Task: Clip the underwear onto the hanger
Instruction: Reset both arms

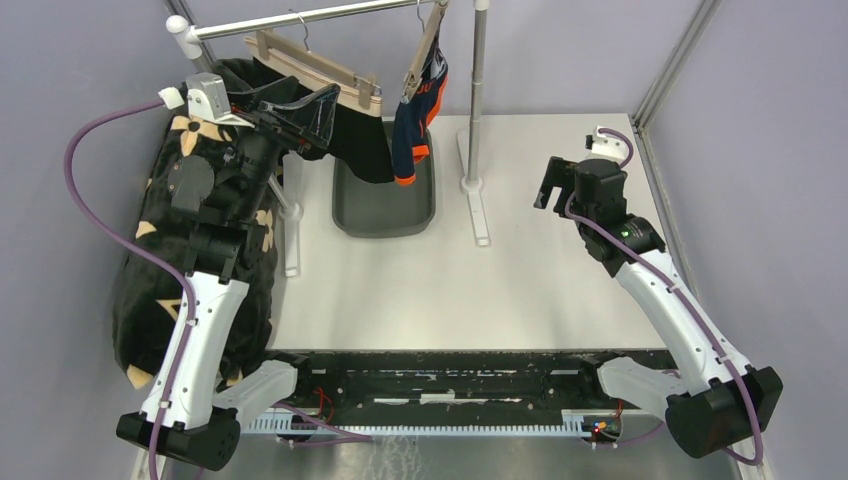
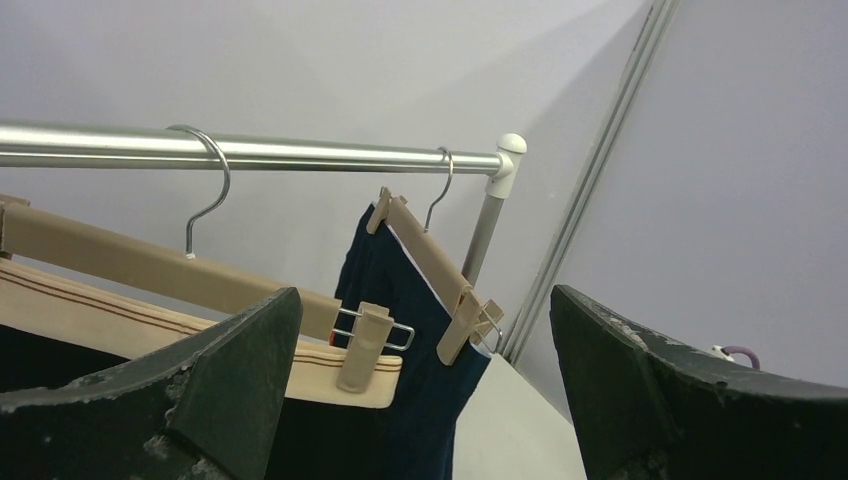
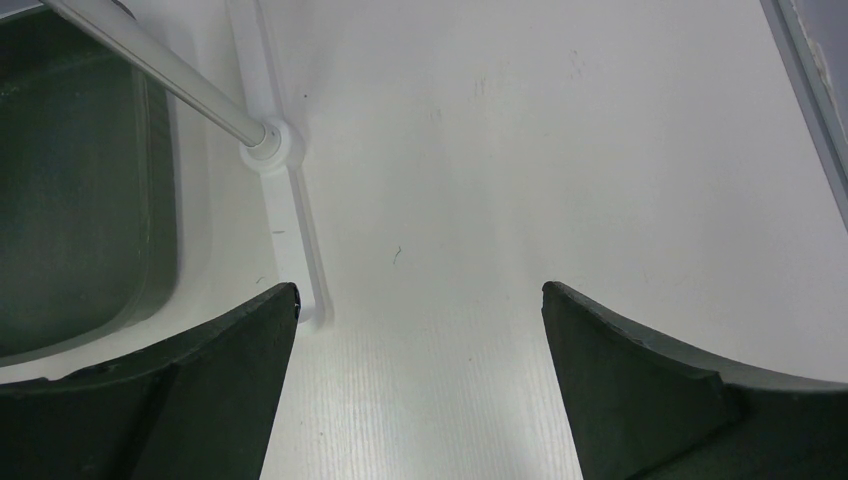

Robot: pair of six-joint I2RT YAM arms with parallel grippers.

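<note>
Underwear [image 1: 412,125] hangs clipped to the hanger [image 1: 428,45] on the rail [image 1: 300,17]; your left pincer [image 1: 318,118] and right pincer [image 1: 548,185] stand spread.

A rail [image 1: 310,17] runs across the back of the bench [image 1: 520,290]. A post [image 1: 478,90] stands under it on the right. Two hangers hang on the rail. The left hanger [image 1: 318,70] has a cloth [image 1: 355,145] hanging under it. The right hanger [image 1: 425,50] hangs tilted, and the underwear [image 1: 412,125] is clipped to it. A tub [image 1: 385,210] sits on the bench under both. A heap of cloth [image 1: 150,260] lies along the left edge. The left tool [image 1: 300,112] is up just before the left hanger. The right tool [image 1: 550,185] is right of the post, above the bench.
</note>
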